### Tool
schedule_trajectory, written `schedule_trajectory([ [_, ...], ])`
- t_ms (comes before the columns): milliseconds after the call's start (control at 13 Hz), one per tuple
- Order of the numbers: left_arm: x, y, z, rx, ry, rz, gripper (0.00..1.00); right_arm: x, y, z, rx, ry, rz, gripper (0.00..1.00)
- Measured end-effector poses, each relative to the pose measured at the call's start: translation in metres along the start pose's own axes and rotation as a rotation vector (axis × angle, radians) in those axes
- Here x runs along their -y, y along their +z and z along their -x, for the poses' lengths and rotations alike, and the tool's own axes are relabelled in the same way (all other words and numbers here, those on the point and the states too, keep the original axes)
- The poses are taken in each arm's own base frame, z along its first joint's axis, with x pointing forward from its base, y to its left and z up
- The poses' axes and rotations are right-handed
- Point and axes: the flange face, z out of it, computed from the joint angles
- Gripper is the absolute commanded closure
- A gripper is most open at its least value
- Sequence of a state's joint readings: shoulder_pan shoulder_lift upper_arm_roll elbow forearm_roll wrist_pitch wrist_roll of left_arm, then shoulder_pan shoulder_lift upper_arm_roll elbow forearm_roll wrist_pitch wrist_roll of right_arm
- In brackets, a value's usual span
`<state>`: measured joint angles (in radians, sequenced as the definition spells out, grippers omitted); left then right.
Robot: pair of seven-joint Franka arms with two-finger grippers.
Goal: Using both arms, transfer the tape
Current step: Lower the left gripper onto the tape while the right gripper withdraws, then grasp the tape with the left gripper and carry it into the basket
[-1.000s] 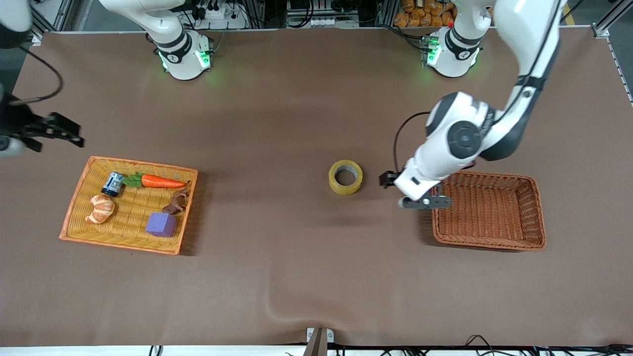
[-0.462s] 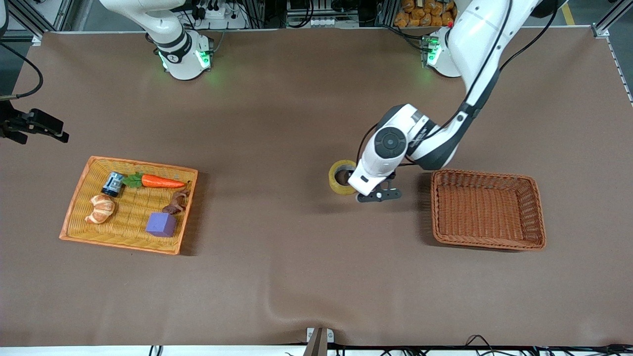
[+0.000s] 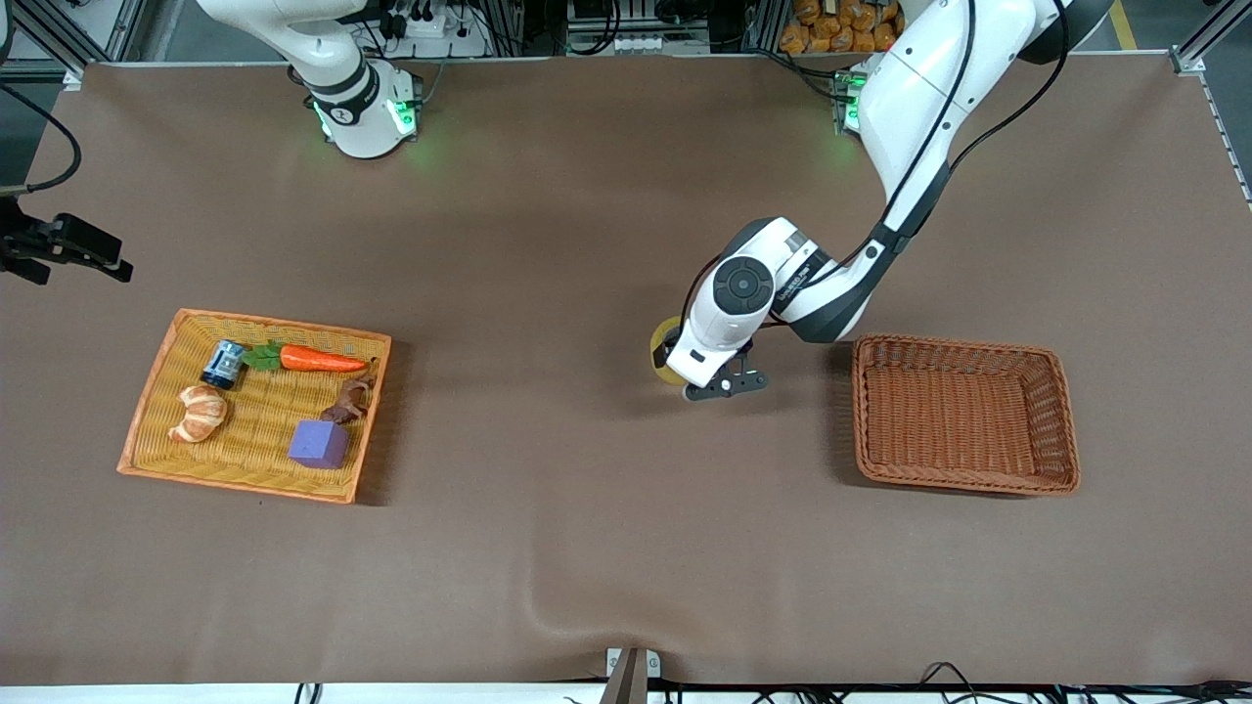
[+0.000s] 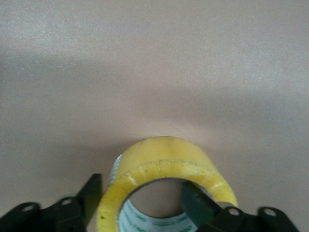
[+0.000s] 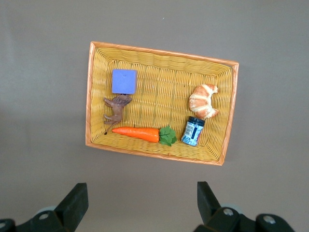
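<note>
Since a few seconds ago my left claw (image 4: 140, 205) has slid from beside the tape (image 4: 166, 166) to right over it, while the right claw (image 5: 137, 203) has barely shifted.

Nearest, the brown desk (image 3: 606, 548) lies bare between the left claw and its front edge, so I see open room there. At the left claw, the fingers (image 4: 91, 195) stand wide, one outside the roll's yellow wall and one inside the hole; I cannot tell whether they touch it. Tape lies flat on the desk, hole facing up, with no long axis. Toward the left arm's end, the empty brown basket (image 3: 1061, 420) sits near the claw.

My right claw hangs spread wide, empty, over bare desk, just beside the yellow tray (image 5: 91, 96) holding a purple cube (image 5: 123, 80).
</note>
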<state>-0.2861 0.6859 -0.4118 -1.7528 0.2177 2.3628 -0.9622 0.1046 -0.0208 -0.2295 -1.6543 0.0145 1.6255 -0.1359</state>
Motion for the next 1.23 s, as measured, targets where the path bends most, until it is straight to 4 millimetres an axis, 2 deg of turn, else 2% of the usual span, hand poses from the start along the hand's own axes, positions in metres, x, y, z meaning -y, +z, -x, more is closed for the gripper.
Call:
schedule_trajectory([
  [308, 0.002, 0.006, 0.001, 0.007, -0.003, -0.009, 1.00, 0.004, 0.001, -0.002, -0.001, -0.006, -0.002, 0.00],
  [615, 0.006, 0.002, -0.004, 0.008, -0.013, -0.018, 1.00, 0.004, -0.007, -0.005, -0.021, -0.006, 0.000, 0.00],
  [692, 0.013, -0.009, -0.012, 0.009, -0.024, -0.039, 1.00, 0.004, -0.007, -0.005, -0.021, -0.006, -0.001, 0.00],
  [769, 0.025, -0.032, -0.025, 0.006, -0.045, -0.067, 1.00, 0.004, -0.007, -0.005, -0.021, -0.006, -0.001, 0.00],
  [846, 0.045, -0.065, -0.042, -0.005, -0.081, -0.090, 1.00, 0.004, -0.007, -0.005, -0.020, -0.005, -0.001, 0.00],
  [923, 0.073, -0.103, -0.061, -0.022, -0.120, -0.108, 1.00, 0.003, -0.007, -0.005, -0.020, -0.004, -0.001, 0.00],
  [1000, 0.106, -0.136, -0.079, -0.041, -0.156, -0.119, 1.00, 0.003, -0.006, -0.005, -0.019, -0.003, -0.001, 0.00],
  [1077, 0.141, -0.160, -0.097, -0.056, -0.186, -0.123, 1.00, 0.003, -0.006, -0.005, -0.018, -0.003, -0.001, 0.00],
  [1154, 0.178, -0.172, -0.113, -0.061, -0.197, -0.124, 1.00, 0.003, -0.006, -0.006, -0.017, -0.002, -0.001, 0.00],
  [1231, 0.216, -0.175, -0.130, -0.052, -0.188, -0.125, 1.00, 0.003, -0.005, -0.006, -0.016, -0.001, -0.001, 0.00],
])
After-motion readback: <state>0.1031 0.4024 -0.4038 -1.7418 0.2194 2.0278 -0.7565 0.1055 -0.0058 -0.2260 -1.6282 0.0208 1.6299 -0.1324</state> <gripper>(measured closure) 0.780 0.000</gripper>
